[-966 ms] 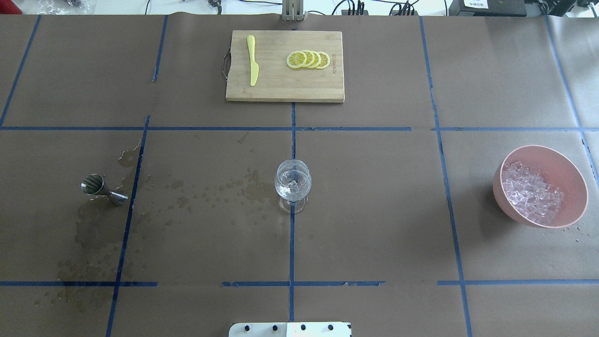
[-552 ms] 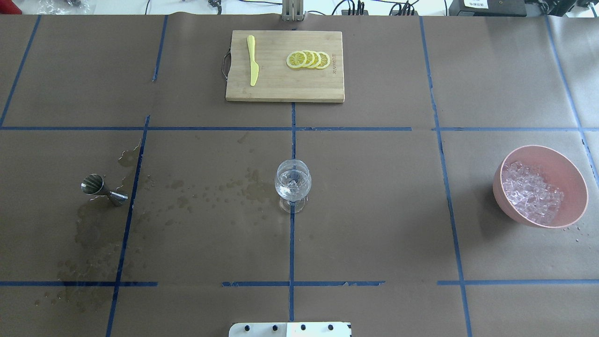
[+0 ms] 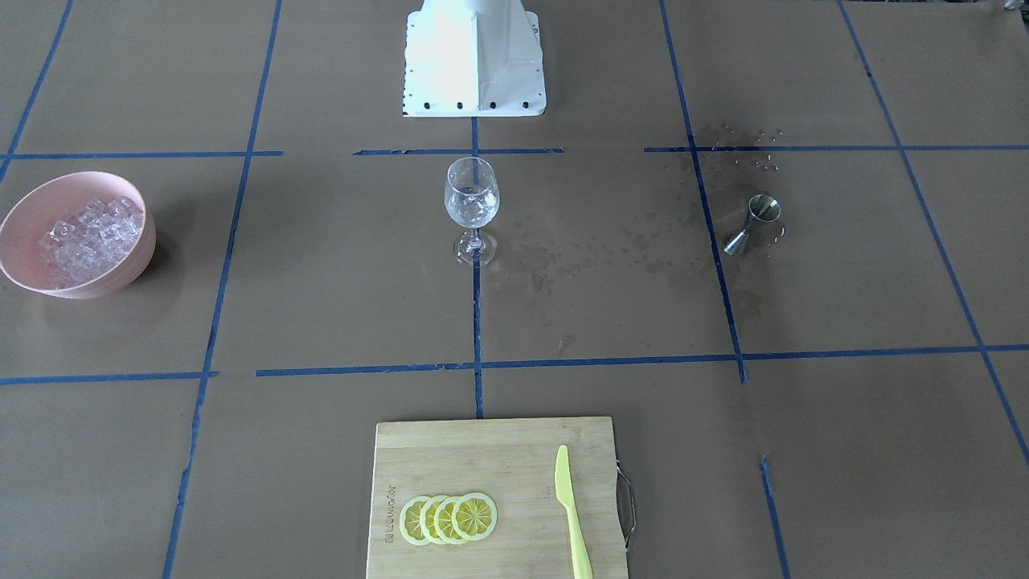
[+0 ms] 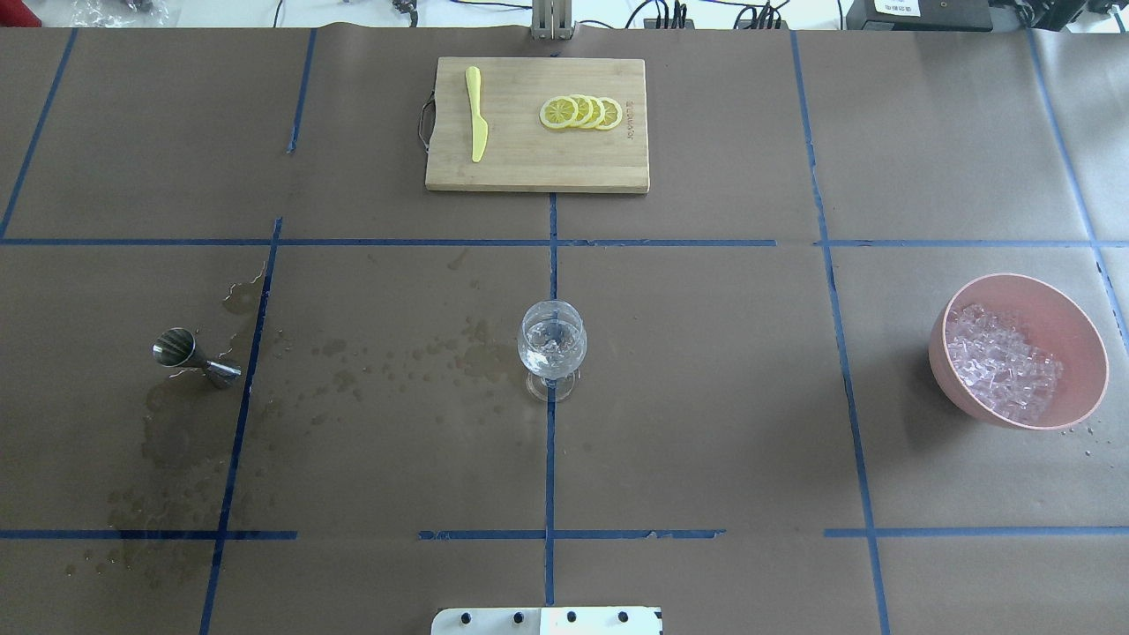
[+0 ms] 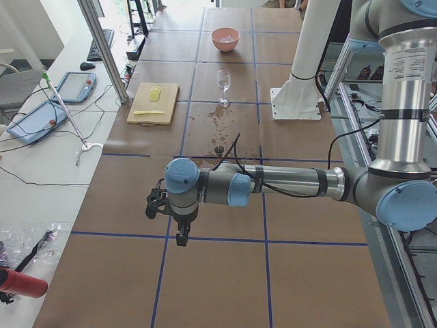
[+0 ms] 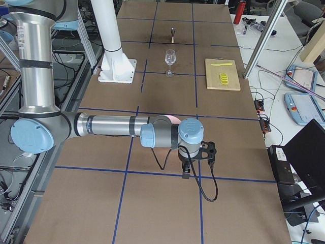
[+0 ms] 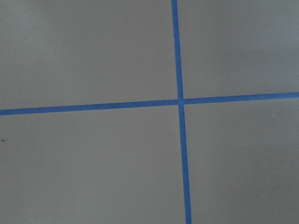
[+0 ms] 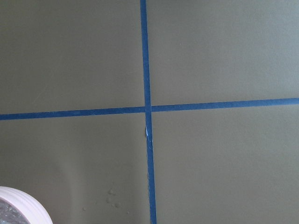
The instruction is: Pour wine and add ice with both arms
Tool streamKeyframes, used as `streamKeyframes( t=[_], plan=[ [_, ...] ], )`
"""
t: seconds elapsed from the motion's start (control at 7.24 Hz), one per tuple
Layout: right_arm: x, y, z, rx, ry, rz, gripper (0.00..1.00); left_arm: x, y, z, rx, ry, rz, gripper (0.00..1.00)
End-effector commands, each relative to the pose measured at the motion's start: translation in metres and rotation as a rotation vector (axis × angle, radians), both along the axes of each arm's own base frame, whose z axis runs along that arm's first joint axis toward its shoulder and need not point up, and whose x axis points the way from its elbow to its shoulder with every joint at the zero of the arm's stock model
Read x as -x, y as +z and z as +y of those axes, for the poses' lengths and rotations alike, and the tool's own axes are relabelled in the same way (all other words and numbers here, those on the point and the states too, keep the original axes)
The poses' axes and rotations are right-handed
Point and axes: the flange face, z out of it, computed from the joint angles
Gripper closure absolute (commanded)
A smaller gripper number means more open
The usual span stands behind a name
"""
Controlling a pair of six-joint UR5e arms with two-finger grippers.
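Observation:
The small steel jigger [image 4: 190, 356] stands on the table's left part, amid wet stains; I cannot make out the wine in it. It also shows in the front-facing view [image 3: 752, 223]. The ice [image 4: 1001, 362] is heaped in a pink bowl [image 4: 1083, 339] at the right. A clear stemmed glass [image 4: 552, 344] stands at the centre, with something clear glinting in its bowl. My left gripper [image 5: 179, 238] hangs over bare paper past the jigger. My right gripper [image 6: 186, 173] hangs just past the bowl. For both grippers I cannot tell open or shut.
A wooden cutting board [image 4: 536, 172] at the far centre carries lemon slices [image 4: 582, 112] and a yellow knife [image 4: 476, 113]. The white pedestal base [image 3: 474, 60] stands at the near edge. Wet spots [image 4: 397, 362] run from the jigger toward the glass. The bowl's rim [image 8: 21, 200] shows in the right wrist view.

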Motion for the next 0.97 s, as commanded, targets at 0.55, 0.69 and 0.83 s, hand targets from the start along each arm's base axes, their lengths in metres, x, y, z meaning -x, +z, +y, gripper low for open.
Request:
streamKeyframes(
  t=[0.55,0.69,0.83],
  plan=[
    [0.000,-0.003,-0.002,-0.012,-0.004,0.001,0.00,0.003,-0.013,-0.005,-0.081,-0.003,-0.001,0.00],
    [0.000,-0.003,-0.002,-0.012,-0.004,0.001,0.00,0.003,-0.014,-0.005,-0.087,-0.003,-0.002,0.00],
    [0.000,-0.003,-0.002,-0.011,-0.005,0.001,0.00,0.003,-0.015,-0.005,-0.089,-0.003,-0.003,0.00]
  ],
)
